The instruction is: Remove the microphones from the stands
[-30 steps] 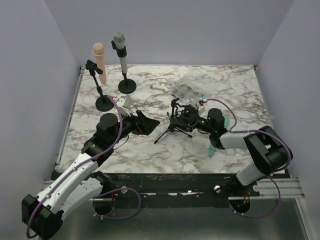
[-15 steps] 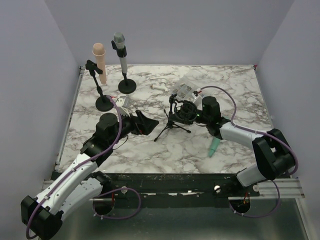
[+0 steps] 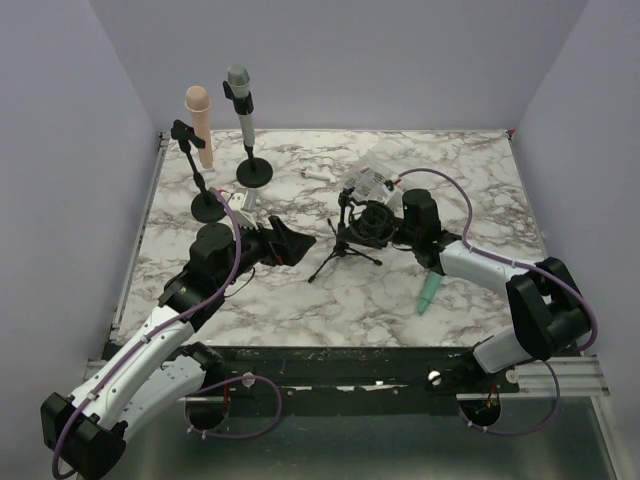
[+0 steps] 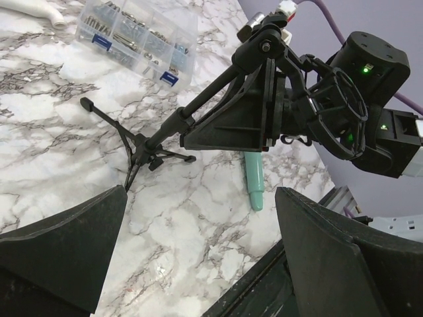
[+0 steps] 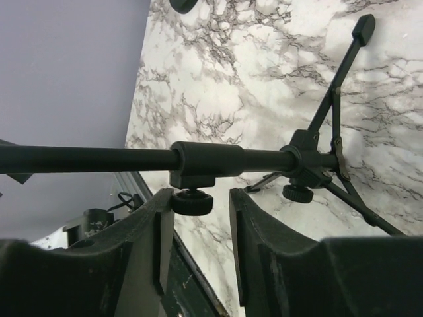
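Observation:
A black tripod stand (image 3: pixel 345 250) stands mid-table with a round shock mount (image 3: pixel 372 222) at its top and nothing in the mount. A teal microphone (image 3: pixel 428 292) lies flat on the marble to its right, also in the left wrist view (image 4: pixel 254 181). My right gripper (image 3: pixel 388 226) is at the mount. In its wrist view its jaws (image 5: pixel 198 198) stand slightly apart under the stand's pole (image 5: pixel 231 158). A small knob (image 5: pixel 192 202) touches only the left finger. My left gripper (image 3: pixel 290 243) is wide open left of the stand, with nothing in it (image 4: pixel 200 191).
At the back left, a grey microphone (image 3: pixel 240 100) and a peach one (image 3: pixel 200 125) stand upright on two round-base stands. A clear box of screws (image 3: pixel 375 180) lies behind the tripod, with a small white piece (image 3: pixel 316 174) to its left. The table's near edge (image 4: pixel 277 277) runs close by.
My right gripper has stayed at the shock mount, and its jaws have parted a little. The left arm has barely moved.

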{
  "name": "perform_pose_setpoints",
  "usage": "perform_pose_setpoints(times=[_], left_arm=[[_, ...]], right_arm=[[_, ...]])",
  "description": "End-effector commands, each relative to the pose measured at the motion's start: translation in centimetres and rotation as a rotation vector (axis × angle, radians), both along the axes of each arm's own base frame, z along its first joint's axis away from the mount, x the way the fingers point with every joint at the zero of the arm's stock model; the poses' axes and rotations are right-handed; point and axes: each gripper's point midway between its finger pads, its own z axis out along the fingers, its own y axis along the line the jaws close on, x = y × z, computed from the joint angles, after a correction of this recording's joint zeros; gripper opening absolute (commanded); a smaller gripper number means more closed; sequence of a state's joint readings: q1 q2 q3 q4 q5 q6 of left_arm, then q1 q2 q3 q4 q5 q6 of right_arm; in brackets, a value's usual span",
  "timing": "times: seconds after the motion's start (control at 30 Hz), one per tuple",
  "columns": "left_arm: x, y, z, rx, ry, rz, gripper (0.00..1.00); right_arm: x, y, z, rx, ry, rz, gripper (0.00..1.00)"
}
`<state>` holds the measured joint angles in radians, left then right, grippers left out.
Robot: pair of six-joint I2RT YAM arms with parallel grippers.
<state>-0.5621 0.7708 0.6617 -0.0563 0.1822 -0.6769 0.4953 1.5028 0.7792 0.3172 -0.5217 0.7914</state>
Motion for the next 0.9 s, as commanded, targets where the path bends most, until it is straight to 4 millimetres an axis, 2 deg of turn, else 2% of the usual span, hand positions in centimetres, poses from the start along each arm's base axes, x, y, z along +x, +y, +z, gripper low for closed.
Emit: perform_pose_setpoints(times=[0.0,0.07,0.13,0.27,0.43,0.67,0.87], left_arm=[[0.4,0.4,0.7,0.005,-0.014,0.026,0.99],[0.4,0.4,0.7,0.003,-0.014,0.021,0.99],[0.5,0.3,0.7,0.0,-0.013,0.016,0.99],[0.5,0.1,0.5,-0.004,-0.006,0.008,0.99],[0.7,0.3,0.5,-0.001,-0.007,0.017,0.99],[0.7,0.3,0.6,-0.012,-0.006,0.01,0.99],[0.7,0.6,0.4,-0.008,-0.008,0.016,0.99]], right_arm=[[-2.0,-0.8,-2.4,0.005,0.136,0.006,0.51],[-2.5,-0.6,-1.8,0.076,0.169,0.017,0.61],[-2.8,-0.3,-1.1,0.147,0.198,0.031,0.66],[-3.3,0.1,0.3,0.287,0.271,0.04,0.67],[-2.8,0.3,2.1,0.406,0.292,0.027,0.66],[-1.3,0.5,1.7,0.464,0.339,-0.023,0.51],[0.1,0.5,0.6,0.394,0.302,-0.068,0.42]])
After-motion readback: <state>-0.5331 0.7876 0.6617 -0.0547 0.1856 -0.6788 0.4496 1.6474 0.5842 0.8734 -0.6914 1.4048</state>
